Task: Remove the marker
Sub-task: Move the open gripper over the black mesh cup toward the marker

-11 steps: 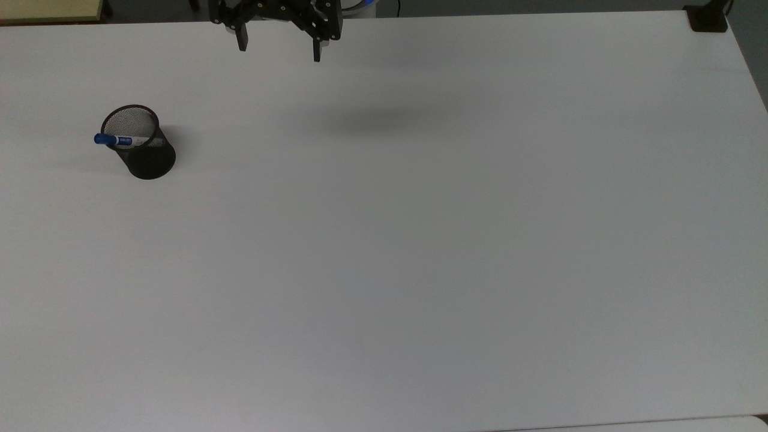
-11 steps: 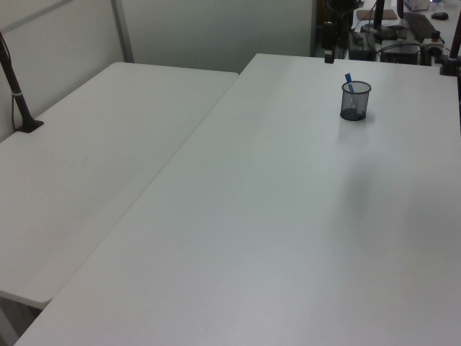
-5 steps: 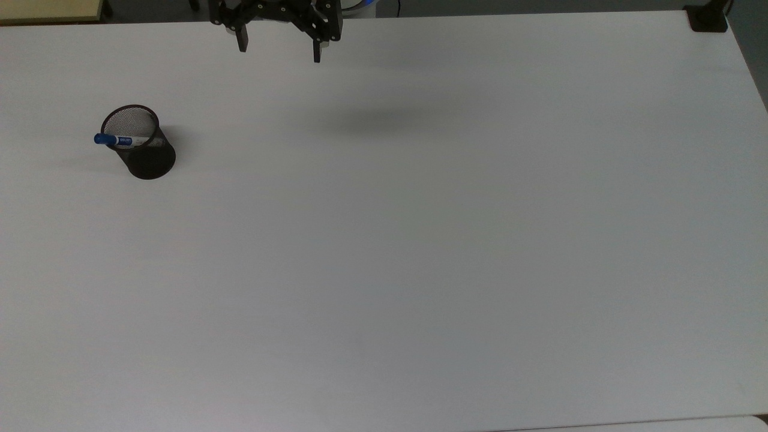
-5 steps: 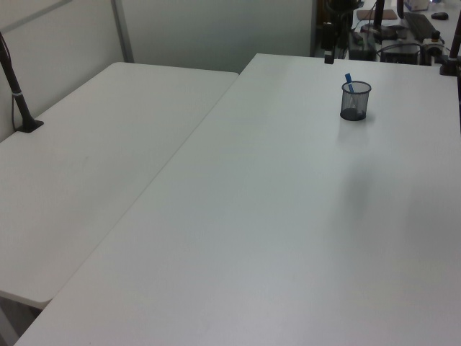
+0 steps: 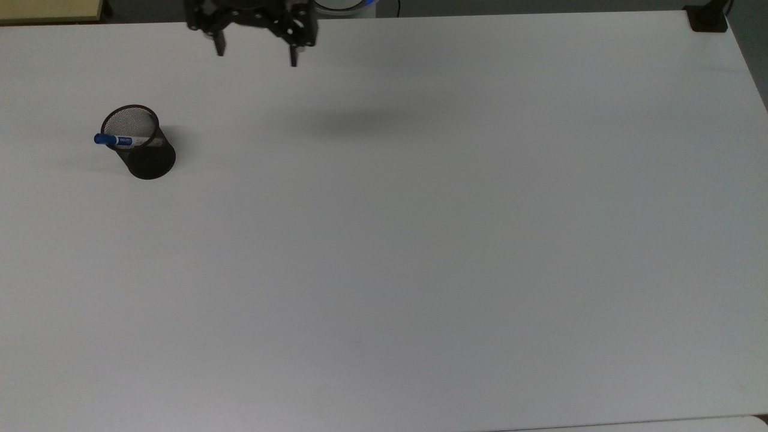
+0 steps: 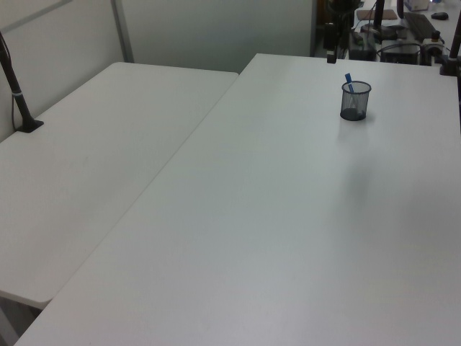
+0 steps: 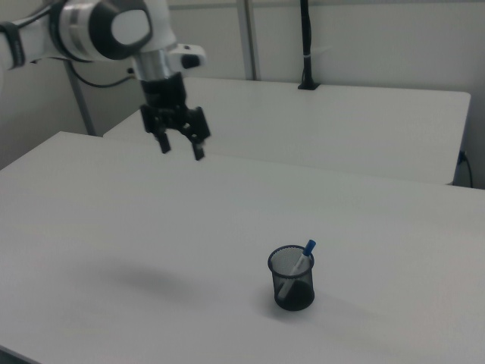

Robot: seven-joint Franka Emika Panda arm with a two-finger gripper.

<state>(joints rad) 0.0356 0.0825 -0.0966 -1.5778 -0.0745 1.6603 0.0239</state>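
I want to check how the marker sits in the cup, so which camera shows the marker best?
The right view: the marker leans in the black mesh cup, blue cap above the rim. The top view shows the marker lying across the cup's mouth, foreshortened. The left view shows it small and far away.

A white table (image 5: pixel 420 240) carries one upright black mesh cup (image 5: pixel 147 157).

marker (image 6: pixel 348 82) leaning in mesh cup (image 6: pixel 355 101), white table (image 6: pixel 288 216)
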